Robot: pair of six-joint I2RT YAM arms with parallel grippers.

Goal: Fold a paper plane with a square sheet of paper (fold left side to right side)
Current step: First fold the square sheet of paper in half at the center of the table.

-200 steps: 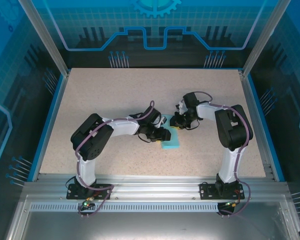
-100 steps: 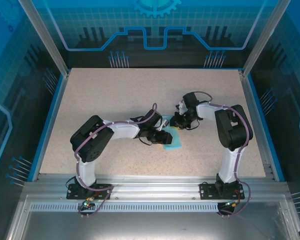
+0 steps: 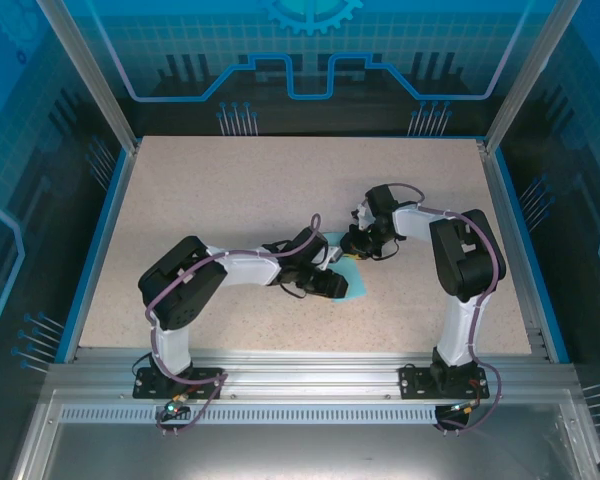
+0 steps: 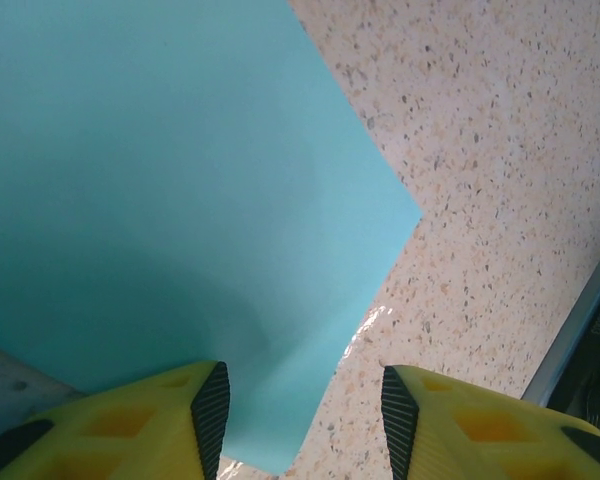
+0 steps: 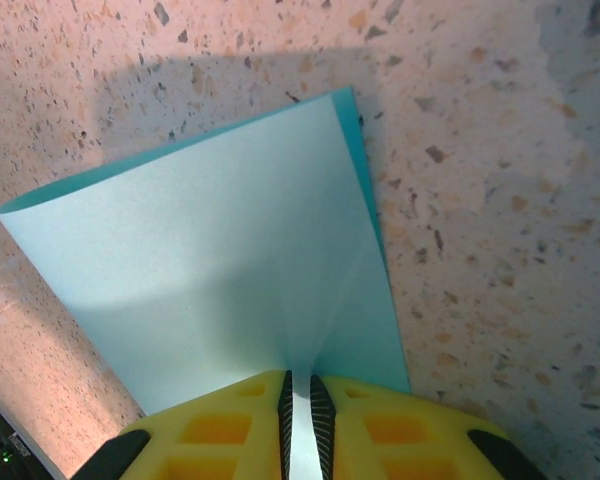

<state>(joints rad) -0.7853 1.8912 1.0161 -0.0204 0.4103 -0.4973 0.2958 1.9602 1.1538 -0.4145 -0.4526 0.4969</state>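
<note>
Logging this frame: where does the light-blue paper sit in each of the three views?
Top external: paper near the middle of the tabletop.
Left wrist: paper in the upper left, one corner pointing right.
Right wrist: paper in the centre, its near edge pinched in the right pincer.
Shared landmark: the speckled tabletop bordering the paper in every view.

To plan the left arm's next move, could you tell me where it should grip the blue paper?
Probably the free edge of the square sheet of paper near its corner, from the table side: it lies between the open jaws of the left gripper, while the right gripper pinches another edge.
</note>
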